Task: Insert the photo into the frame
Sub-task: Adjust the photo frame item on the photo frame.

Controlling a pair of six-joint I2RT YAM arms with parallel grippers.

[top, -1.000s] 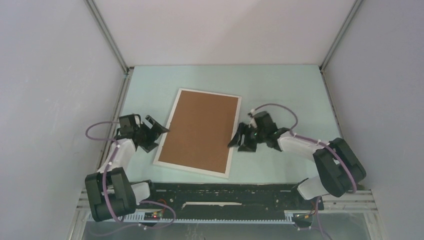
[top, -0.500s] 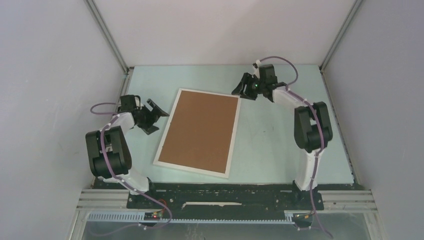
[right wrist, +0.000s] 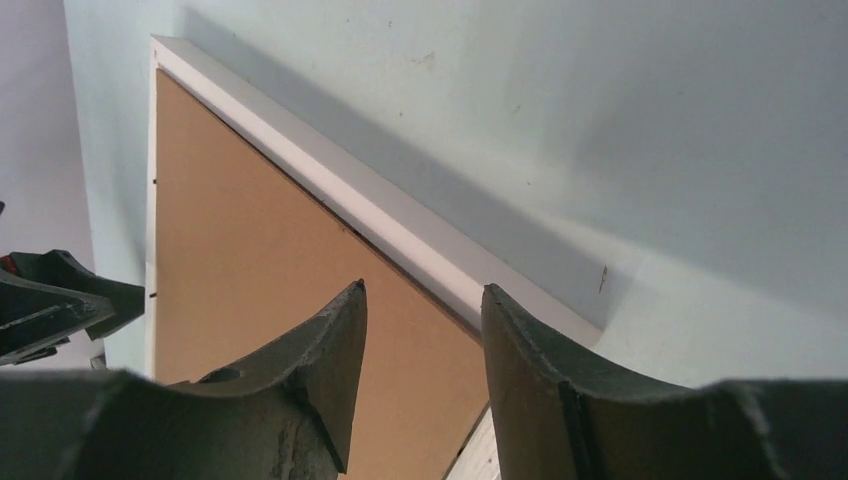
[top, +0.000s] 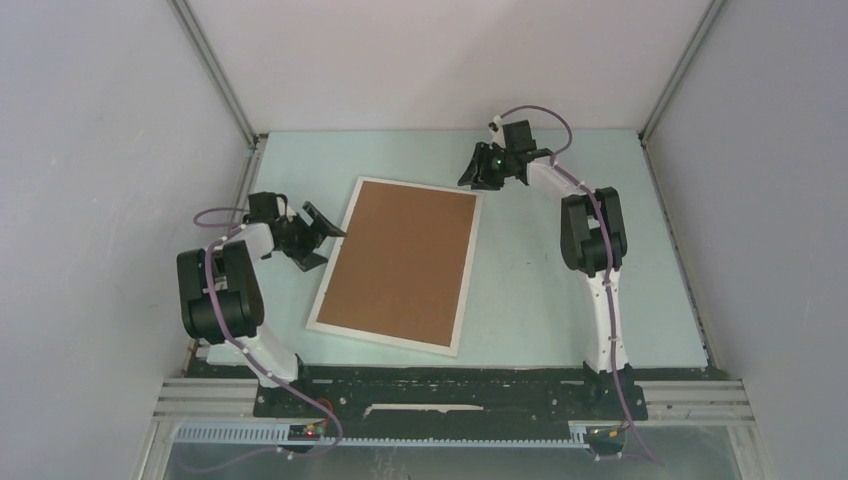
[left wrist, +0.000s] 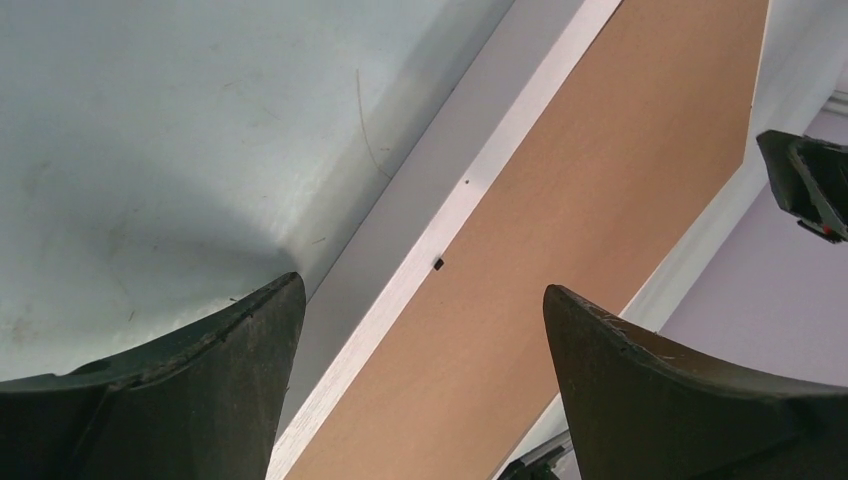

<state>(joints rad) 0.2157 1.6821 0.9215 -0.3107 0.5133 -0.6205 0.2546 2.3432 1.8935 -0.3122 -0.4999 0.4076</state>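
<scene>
Beside frame (top: 329, 268), left pincer (top: 318, 240) agape, empty.

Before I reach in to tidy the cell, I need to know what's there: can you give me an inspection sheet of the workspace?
Surface: pale green table, faint scuffs.
Job's things: frame lies flat, back up, with the brown backing board sitting in it; photo not seen in any view.
Clutter: nothing seen.
Grippers: left pincer open at the frame's left long edge; right pincer open more narrowly at its far right corner; both hold nothing.
Cables: purple cable looped along each arm, off the frame.
Surroundings: white walls on three sides; metal rail at the near edge.
</scene>
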